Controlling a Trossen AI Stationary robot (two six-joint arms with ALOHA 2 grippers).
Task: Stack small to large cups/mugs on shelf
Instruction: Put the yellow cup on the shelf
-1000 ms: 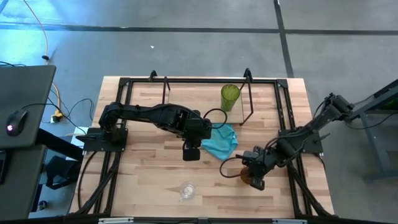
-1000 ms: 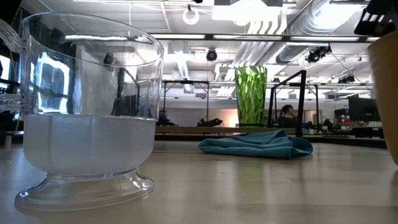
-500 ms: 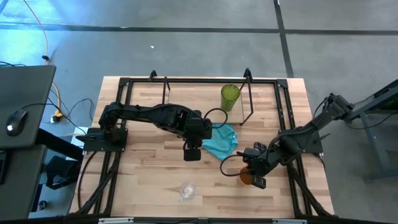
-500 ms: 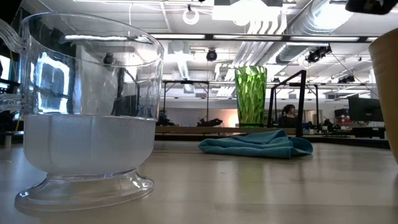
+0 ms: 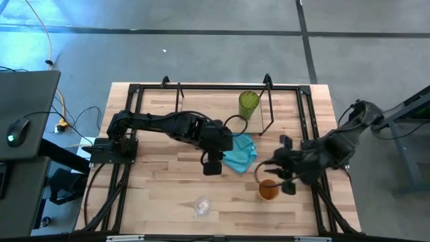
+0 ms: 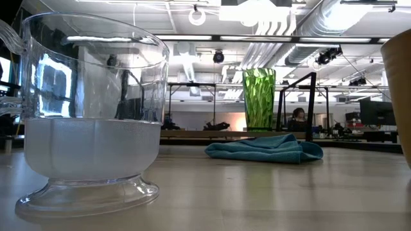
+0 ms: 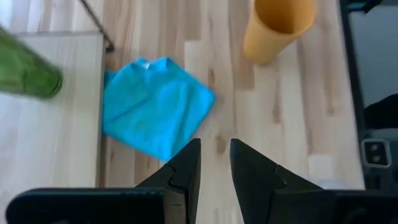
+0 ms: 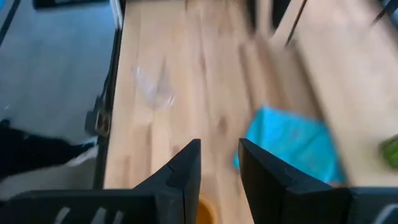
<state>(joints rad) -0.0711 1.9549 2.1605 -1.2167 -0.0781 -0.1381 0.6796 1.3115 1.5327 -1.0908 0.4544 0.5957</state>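
The orange cup (image 5: pixel 269 190) stands upright on its base on the table, near the right side; the left wrist view also shows the orange cup (image 7: pixel 277 28). My right gripper (image 5: pixel 270 168) hovers well above and beyond it, fingers narrowly open and holding nothing (image 8: pixel 219 144). The clear glass (image 5: pixel 201 205) stands near the table's near edge and fills the low view as the clear glass (image 6: pixel 90 115). The green tumbler (image 5: pixel 248 104) stands on the right end of the shelf's wood base (image 5: pixel 222 111). My left gripper (image 5: pixel 213 165) waits mid-table, narrowly open (image 7: pixel 215 142).
A turquoise cloth (image 5: pixel 240 151) lies crumpled between the shelf and the orange cup, just right of my left gripper. The black table frame (image 5: pixel 309 121) runs around the board. Bare wood lies left of the clear glass and along the near edge.
My right gripper has risen off the orange cup and drawn back toward the table's far side; the cup stays standing where it was. My left gripper has edged slightly toward the right.
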